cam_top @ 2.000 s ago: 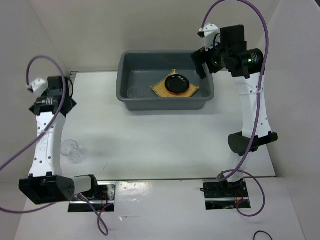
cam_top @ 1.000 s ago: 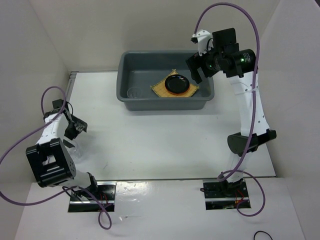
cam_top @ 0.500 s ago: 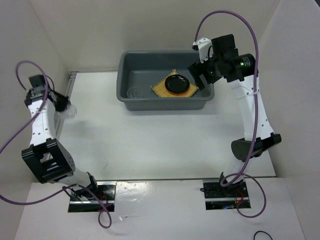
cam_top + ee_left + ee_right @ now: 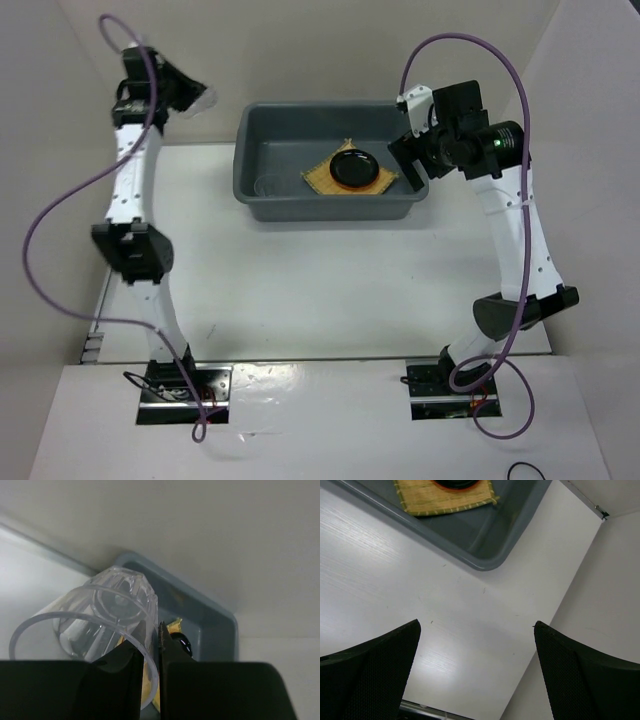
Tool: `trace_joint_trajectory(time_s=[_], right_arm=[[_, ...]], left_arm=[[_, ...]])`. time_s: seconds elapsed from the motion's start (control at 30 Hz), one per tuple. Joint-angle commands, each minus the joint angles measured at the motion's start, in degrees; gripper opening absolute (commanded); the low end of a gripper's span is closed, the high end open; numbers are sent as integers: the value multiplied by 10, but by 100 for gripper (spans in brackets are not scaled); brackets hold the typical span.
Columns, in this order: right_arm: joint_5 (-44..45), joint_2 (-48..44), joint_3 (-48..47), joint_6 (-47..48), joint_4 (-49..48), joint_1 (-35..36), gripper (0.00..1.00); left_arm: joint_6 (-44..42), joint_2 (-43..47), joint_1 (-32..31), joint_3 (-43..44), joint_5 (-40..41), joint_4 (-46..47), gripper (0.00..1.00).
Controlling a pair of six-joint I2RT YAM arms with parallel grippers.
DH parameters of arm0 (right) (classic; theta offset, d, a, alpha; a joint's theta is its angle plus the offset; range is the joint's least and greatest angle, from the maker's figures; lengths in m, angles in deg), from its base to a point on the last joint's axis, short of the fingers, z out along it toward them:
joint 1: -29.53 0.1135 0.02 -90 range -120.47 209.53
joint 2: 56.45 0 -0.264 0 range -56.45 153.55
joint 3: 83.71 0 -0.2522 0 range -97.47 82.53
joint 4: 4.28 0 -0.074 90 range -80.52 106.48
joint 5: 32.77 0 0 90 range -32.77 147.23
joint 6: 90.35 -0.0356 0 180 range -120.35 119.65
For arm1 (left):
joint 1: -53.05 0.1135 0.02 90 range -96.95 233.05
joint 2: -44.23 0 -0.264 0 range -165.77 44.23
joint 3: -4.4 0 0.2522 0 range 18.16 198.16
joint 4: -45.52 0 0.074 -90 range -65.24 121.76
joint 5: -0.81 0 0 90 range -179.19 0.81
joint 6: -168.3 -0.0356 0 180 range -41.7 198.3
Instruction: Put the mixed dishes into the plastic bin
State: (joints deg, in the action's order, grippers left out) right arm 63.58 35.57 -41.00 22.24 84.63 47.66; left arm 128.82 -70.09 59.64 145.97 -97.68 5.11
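The dark grey plastic bin (image 4: 262, 135) stands at the back of the table. A tan woven mat (image 4: 322, 179) lies in it under a black plate (image 4: 355, 167) with an orange edge. A clear glass cup (image 4: 268, 185) stands in the bin's left half. My left gripper (image 4: 180, 93) is raised high, left of the bin, shut on the wall of another clear glass cup (image 4: 100, 612) that is tilted on its side. One finger (image 4: 172, 655) is outside the glass and the other inside. My right gripper (image 4: 408, 152) hangs open and empty over the bin's right rim (image 4: 485, 562).
White walls close in on the left, back and right. The left arm's purple cable (image 4: 60, 225) loops out over the table's left edge. Bare white tabletop (image 4: 445, 610) lies under the right gripper, with the right wall (image 4: 600, 605) close beside it.
The left arm has swung up from the table's left side to high beside the bin, carrying the glass cup. The right gripper has shifted slightly to the right.
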Motion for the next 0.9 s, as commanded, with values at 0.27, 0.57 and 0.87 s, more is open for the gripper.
trace_joint_trajectory(time_s=[0.27,0.57,0.87], right_arm=[[30,-12,-25,12,-8,5,96],[57,-38,25,12,-8,0,96],[37,-40,15,12,-8,-46,96]], left_arm=[[-199,-342,-195,495,146,-261,0],[-228,-416,-237,453,190,-284,0],[-218,-445,-230,448,222,-300,1]])
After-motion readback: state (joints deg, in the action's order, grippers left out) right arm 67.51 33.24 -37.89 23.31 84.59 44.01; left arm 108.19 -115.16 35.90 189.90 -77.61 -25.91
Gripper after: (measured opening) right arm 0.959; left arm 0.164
